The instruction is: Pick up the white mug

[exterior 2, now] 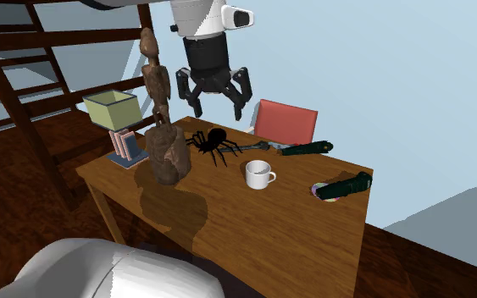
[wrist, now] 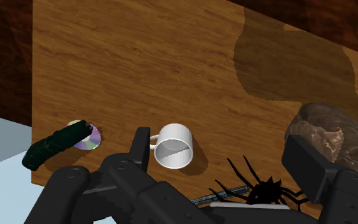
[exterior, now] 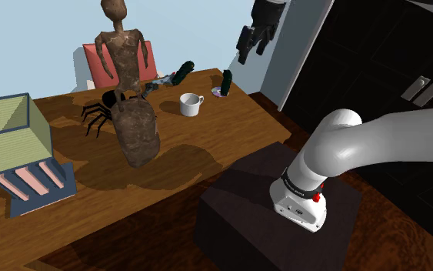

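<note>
One round white mug (wrist: 173,146) on wood-grain table (wrist: 139,63).

Home: wooden table (exterior: 207,131), red chair (exterior 2: 285,123).

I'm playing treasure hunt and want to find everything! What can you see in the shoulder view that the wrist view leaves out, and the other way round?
Shoulder view extras: the dark stand, the white arm, a red chair, a green-and-pink box and the tall top of the brown figure. Wrist view extras: a look straight down into the white mug, and the two fingers of the gripper close up, standing apart. Both share the mug, the black spider, the shiny disc and the wooden table.
</note>
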You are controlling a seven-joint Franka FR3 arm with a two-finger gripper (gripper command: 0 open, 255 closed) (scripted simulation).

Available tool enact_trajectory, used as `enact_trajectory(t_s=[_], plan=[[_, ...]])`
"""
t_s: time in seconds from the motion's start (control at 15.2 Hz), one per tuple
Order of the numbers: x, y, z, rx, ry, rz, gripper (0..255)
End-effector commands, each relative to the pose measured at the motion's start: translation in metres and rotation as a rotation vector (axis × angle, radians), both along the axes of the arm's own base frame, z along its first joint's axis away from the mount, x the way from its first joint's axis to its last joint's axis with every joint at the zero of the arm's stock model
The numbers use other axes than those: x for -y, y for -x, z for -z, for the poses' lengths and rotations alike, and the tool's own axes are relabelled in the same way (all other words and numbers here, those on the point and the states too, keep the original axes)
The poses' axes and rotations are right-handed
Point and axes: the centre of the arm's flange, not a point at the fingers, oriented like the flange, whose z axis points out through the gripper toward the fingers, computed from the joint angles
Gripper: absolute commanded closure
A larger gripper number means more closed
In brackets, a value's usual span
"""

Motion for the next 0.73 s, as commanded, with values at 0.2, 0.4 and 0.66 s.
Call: enact_trajectory(t_s=[0.2, 0.4, 0.66], plan=[[0.000, -0.027, 0.029, -0.001, 0.001, 0.000, 0], [0.000, -0.055, 0.057, -0.001, 0.003, -0.001, 0], [0.000, -0.091, 0.096, -0.002, 0.004, -0.001, 0]])
